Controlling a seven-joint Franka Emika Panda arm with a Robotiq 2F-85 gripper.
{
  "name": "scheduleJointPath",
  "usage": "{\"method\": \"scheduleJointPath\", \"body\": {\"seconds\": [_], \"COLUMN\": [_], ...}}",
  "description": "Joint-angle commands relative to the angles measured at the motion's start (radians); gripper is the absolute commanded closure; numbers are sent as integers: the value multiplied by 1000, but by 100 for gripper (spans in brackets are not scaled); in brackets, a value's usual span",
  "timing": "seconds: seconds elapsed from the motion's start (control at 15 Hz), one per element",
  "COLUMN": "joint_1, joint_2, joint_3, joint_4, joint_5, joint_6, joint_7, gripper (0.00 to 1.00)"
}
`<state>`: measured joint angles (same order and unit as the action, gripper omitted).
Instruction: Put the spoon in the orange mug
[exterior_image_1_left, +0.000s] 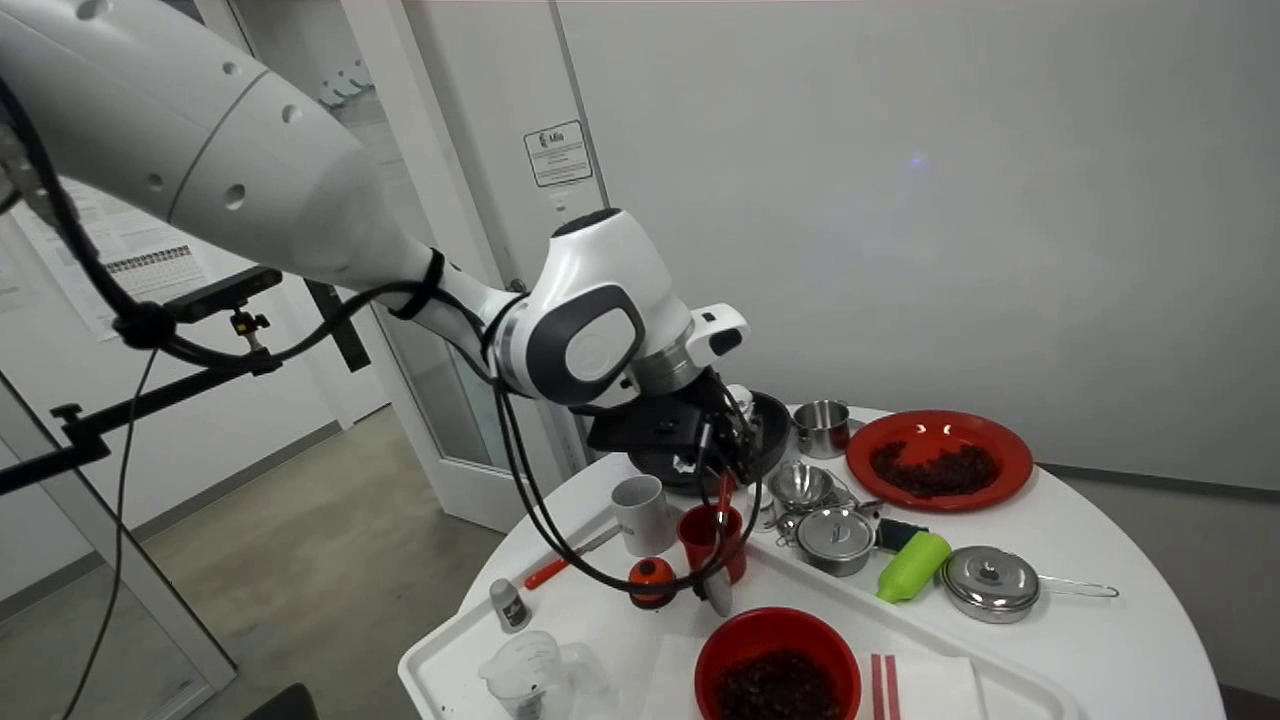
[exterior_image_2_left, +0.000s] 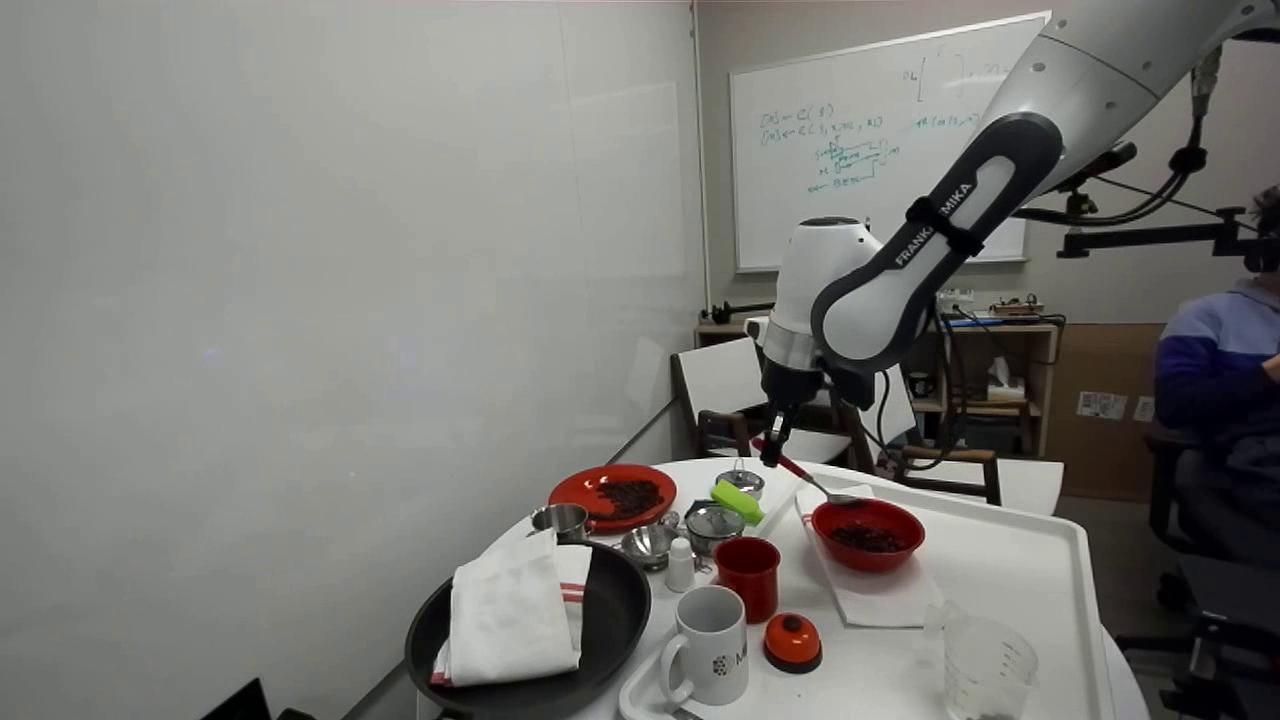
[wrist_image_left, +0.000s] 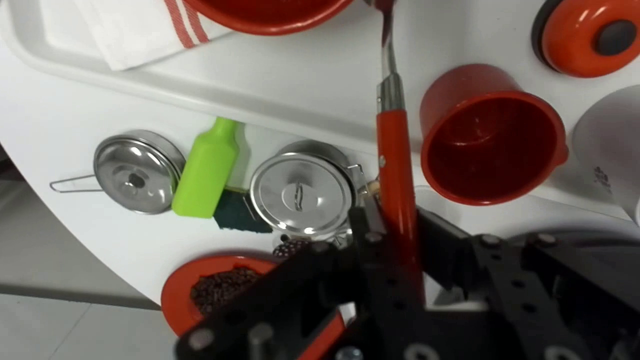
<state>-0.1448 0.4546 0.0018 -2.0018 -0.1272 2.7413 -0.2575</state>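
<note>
- My gripper (wrist_image_left: 392, 221) is clamped on the red handle of the spoon (wrist_image_left: 392, 150), its black jaws pressing in from both sides.
- I have the spoon up in the air above the table (exterior_image_1_left: 1120, 640), tilted, with its metal head lower than the handle in both exterior views.
- In the wrist view the spoon's handle lies just beside the red mug (exterior_image_2_left: 748, 578) (my task line says orange, but I'd call it red), so the spoon is outside it.
- That mug stands upright on the tray (exterior_image_2_left: 1015, 560), close to the tray's edge.
- The spoon's head leaves the top of my wrist view near the rim of a red bowl (exterior_image_2_left: 870, 562); how high above the tray it hangs, I can't tell.
- The bowl has something dark in it and sits on a white cloth (exterior_image_2_left: 885, 607).
- A pale printed mug (exterior_image_2_left: 712, 640) stands just beside the red mug, and an orange dome (exterior_image_2_left: 793, 640) with a black base sits near both.
- Past the tray's edge I see two lidded steel pots (wrist_image_left: 300, 192), a lime-green thing (wrist_image_left: 206, 172) and a red plate (exterior_image_1_left: 950, 428) bearing dark bits.
- A dark pan (exterior_image_2_left: 622, 610) holds a folded, red-striped towel (exterior_image_2_left: 515, 610).
</note>
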Motion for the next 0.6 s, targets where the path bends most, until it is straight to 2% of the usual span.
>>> {"method": "scheduleJointPath", "body": {"seconds": [0.0, 0.33, 0.53], "joint_1": [59, 99, 90], "joint_2": [-30, -18, -8], "joint_3": [-18, 21, 73], "joint_4": [12, 54, 76], "joint_5": [-37, -42, -7], "joint_6": [-33, -35, -16], "joint_7": [14, -25, -69], "gripper": [92, 92, 92]}}
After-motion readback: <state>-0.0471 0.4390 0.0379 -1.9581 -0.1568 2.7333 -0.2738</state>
